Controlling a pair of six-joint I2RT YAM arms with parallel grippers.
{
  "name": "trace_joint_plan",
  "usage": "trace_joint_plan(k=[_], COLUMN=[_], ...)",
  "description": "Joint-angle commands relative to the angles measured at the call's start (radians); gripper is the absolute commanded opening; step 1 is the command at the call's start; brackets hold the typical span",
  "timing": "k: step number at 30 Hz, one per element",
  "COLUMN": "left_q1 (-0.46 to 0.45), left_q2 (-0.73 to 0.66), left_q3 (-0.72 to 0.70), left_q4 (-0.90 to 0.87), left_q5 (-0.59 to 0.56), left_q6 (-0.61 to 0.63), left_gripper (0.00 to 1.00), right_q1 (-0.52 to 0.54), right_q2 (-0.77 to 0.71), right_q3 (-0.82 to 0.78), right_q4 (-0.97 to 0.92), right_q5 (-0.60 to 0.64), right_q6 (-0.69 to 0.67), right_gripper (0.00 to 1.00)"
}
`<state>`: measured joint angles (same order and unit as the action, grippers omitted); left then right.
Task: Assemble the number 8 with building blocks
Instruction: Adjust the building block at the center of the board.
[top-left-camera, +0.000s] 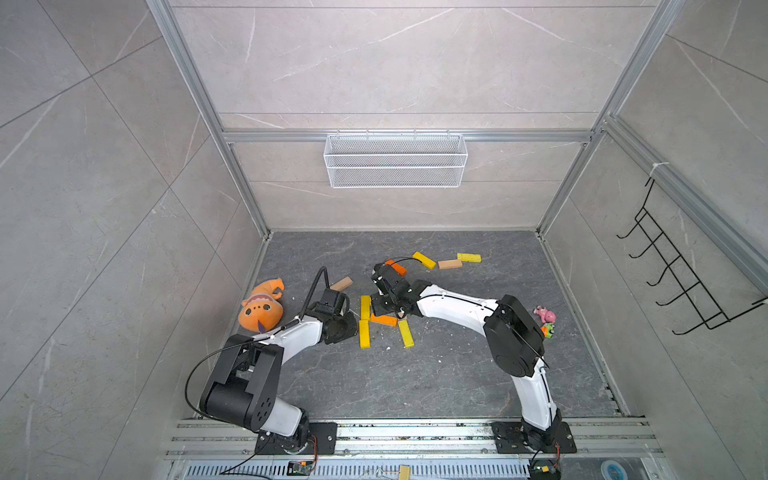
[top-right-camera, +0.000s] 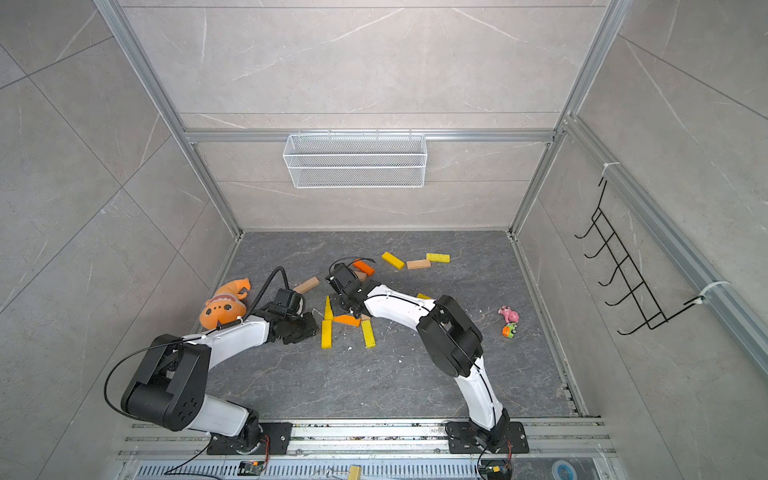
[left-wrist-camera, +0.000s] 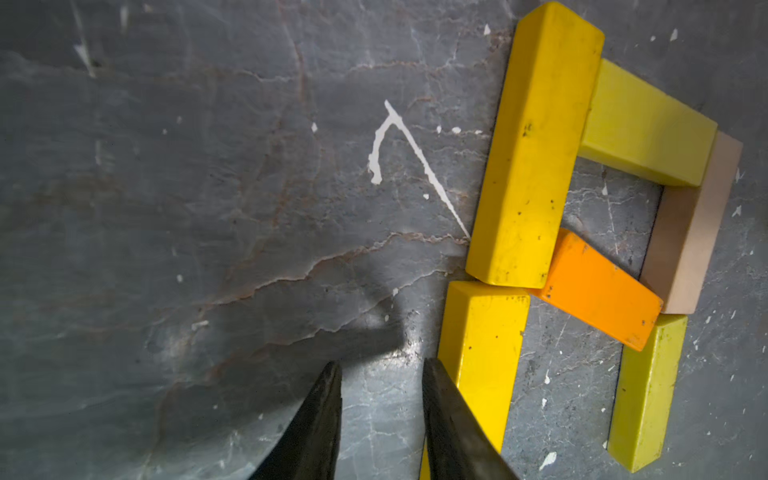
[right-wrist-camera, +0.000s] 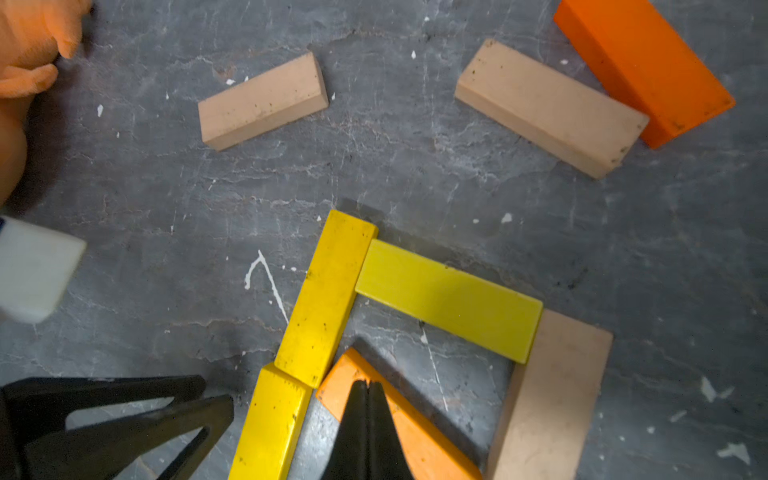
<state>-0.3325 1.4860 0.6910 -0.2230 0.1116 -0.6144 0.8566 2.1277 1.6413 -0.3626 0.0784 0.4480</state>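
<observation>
Several building blocks lie joined on the dark floor. Two yellow bars (left-wrist-camera: 536, 145) (left-wrist-camera: 486, 353) lie end to end. A pale yellow bar (right-wrist-camera: 449, 303), a tan bar (left-wrist-camera: 694, 224) and a slanted orange bar (left-wrist-camera: 602, 291) close a loop beside them. Another yellow bar (top-left-camera: 406, 333) lies below it. My right gripper (right-wrist-camera: 367, 384) is shut, its tips over the orange bar's end. My left gripper (left-wrist-camera: 382, 365) stands slightly open over bare floor, one finger beside the lower yellow bar, holding nothing. Loose blocks lie behind: tan (top-left-camera: 341, 284), orange (top-left-camera: 396, 268), yellow (top-left-camera: 424, 260), tan (top-left-camera: 450, 264), yellow (top-left-camera: 469, 257).
An orange plush toy (top-left-camera: 262, 307) lies left of the left arm. A pink toy (top-left-camera: 544, 313) and a small green toy (top-left-camera: 547, 330) sit by the right arm. A wire basket (top-left-camera: 395, 160) hangs on the back wall and a black hook rack (top-left-camera: 685, 270) on the right wall.
</observation>
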Motion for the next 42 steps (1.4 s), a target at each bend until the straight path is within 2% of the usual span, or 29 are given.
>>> trace_joint_plan(k=[1, 17, 42], left_q1=[0.006, 0.008, 0.008], left_q2=[0.003, 0.02, 0.045], left_q3=[0.014, 0.019, 0.018], left_q4=[0.005, 0.013, 0.032], left_q5=[0.008, 0.019, 0.025], left_q6=[-0.005, -0.002, -0.005], left_gripper=[0.36, 0.36, 0.36], right_q1=[0.004, 0.001, 0.0], right_q2=[0.055, 0.138, 0.18], right_q3=[0.05, 0.136, 0.159], right_q4=[-0.063, -0.099, -0.104], right_q5=[-0.006, -0.018, -0.073], right_q6=[-0.033, -0.04, -0.058], right_gripper=[0.0, 0.0, 0.0])
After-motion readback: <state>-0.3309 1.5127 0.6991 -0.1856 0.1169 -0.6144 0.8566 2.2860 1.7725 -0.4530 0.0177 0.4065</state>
